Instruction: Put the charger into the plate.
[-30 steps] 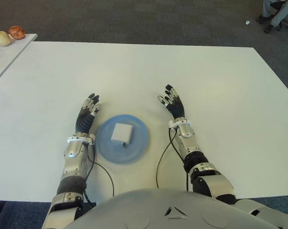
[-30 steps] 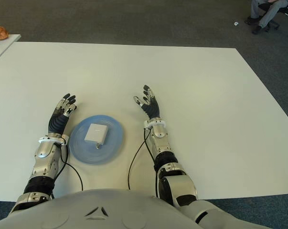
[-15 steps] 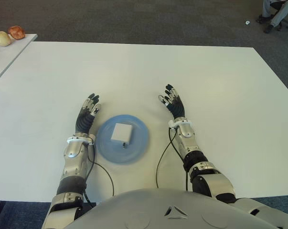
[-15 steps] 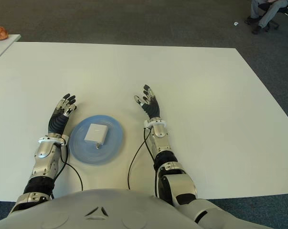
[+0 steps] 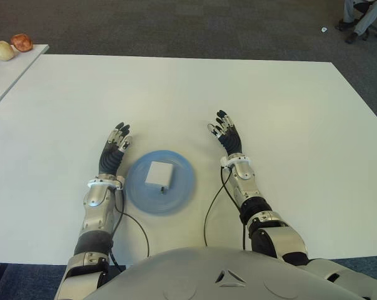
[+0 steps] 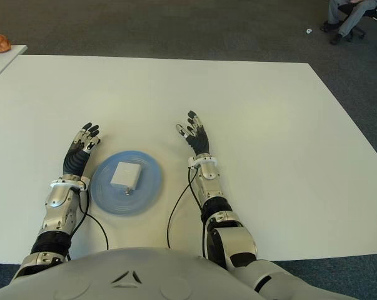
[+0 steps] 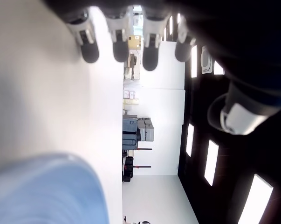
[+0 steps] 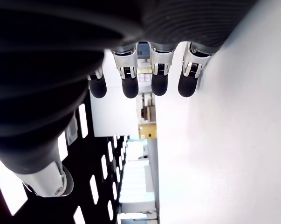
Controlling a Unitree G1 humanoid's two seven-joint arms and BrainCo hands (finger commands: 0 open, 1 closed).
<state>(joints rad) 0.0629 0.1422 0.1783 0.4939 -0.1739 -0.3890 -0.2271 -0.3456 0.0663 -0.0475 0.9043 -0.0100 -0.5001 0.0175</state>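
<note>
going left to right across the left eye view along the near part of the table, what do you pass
Robot's left hand, fingers spread → round light-blue plate with the square white charger lying in it → robot's right hand, fingers spread → bare white table.

White charger [image 5: 159,174] on light-blue plate [image 5: 183,186] (plain, unpatterned); white table [image 5: 288,112].

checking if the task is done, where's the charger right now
The charger lies in the blue plate on the white table, between the open left hand and open right hand; neither touches it.
</note>
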